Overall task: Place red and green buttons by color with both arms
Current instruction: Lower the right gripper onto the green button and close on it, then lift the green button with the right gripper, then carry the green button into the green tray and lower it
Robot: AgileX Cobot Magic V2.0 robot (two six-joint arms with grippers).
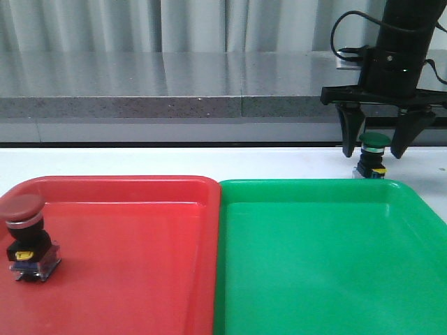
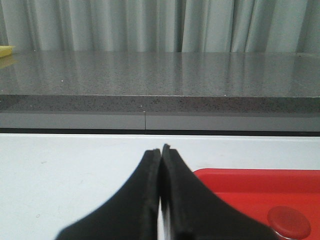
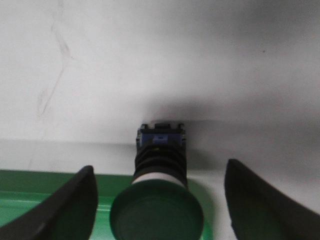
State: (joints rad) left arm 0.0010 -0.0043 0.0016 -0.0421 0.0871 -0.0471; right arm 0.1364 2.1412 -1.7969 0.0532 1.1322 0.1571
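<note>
The red button (image 1: 25,237) stands upright in the red tray (image 1: 140,265) at its left side; its cap also shows in the left wrist view (image 2: 289,221). The green button (image 1: 372,155) stands upright on the white table just behind the green tray (image 1: 328,265). My right gripper (image 1: 374,150) is open, with one finger on each side of the green button's cap and not touching it; the right wrist view shows the button (image 3: 157,210) between the spread fingers (image 3: 65,210). My left gripper (image 2: 161,152) is shut and empty, over the table beside the red tray's corner.
The two trays sit side by side at the table's front, red tray on the left, green on the right. A grey stone ledge (image 1: 174,84) runs along the back with curtains behind it. White table surface (image 1: 174,162) lies between the trays and the ledge.
</note>
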